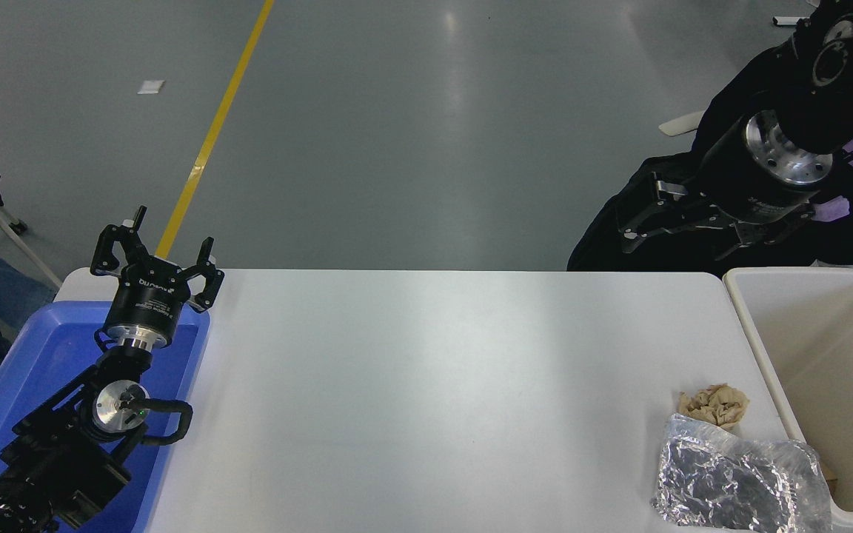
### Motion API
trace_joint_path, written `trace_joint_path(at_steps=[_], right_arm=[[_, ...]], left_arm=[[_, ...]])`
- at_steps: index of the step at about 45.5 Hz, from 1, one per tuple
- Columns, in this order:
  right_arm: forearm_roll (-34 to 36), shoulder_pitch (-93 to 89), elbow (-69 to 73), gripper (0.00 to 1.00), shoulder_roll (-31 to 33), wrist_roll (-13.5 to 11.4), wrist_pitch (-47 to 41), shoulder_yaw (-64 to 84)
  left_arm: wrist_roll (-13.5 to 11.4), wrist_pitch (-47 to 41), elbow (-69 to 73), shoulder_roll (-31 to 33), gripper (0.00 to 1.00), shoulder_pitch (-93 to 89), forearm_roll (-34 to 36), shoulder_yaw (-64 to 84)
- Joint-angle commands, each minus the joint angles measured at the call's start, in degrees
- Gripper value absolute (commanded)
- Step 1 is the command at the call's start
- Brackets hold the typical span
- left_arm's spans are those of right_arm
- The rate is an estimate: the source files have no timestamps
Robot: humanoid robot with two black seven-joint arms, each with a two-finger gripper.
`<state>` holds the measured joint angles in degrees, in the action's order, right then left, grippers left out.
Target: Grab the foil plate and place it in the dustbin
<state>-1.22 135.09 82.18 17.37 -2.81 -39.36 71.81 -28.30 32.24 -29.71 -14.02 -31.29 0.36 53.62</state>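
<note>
The foil plate point(741, 481) lay at the lower right of the frame, on the white table point(426, 392), crumpled and shiny, its right edge just beside the dustbin point(756, 348). A small tan paper ball point(714, 405) sat just above the plate in the frame, touching or nearly touching its upper edge; I could not tell which. The dustbin stood along the right edge of the table, cream rim and beige interior, with a bit of brown material showing low inside near the plate. The right gripper point(637, 211) hung at the upper right of the frame, beyond the table's far edge and well apart from the plate, its jaws spread apart toward the left and holding nothing. The left gripper point(154, 255) was parked at the lower left, above the far end of a blue tray point(27, 370), jaws wide apart and empty. Grey floor with a yellow line point(215, 126) filled the top of the frame.
</note>
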Motion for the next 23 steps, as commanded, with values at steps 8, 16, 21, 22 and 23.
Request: trace_joint_path(at_steps=[8, 16, 21, 22, 23], right_arm=[[0.08, 0.18, 0.00, 1.00, 0.12, 0.00, -0.01, 0.08], [-0.01, 0.18, 0.00, 1.00, 0.12, 0.00, -0.01, 0.09], [-0.01, 0.18, 0.00, 1.00, 0.12, 0.00, -0.01, 0.08], [-0.01, 0.18, 0.00, 1.00, 0.12, 0.00, 0.07, 0.09], [-0.01, 0.18, 0.00, 1.00, 0.12, 0.00, -0.01, 0.09]], left_arm=[[0.00, -0.07, 0.00, 0.04, 0.98, 0.00, -0.01, 0.00], [0.00, 0.02, 0.00, -0.05, 0.98, 0.00, -0.01, 0.00], [0.00, -0.07, 0.00, 0.04, 0.98, 0.00, -0.01, 0.00], [0.00, -0.07, 0.00, 0.04, 0.98, 0.00, -0.01, 0.00], [0.00, -0.07, 0.00, 0.04, 0.98, 0.00, -0.01, 0.00]])
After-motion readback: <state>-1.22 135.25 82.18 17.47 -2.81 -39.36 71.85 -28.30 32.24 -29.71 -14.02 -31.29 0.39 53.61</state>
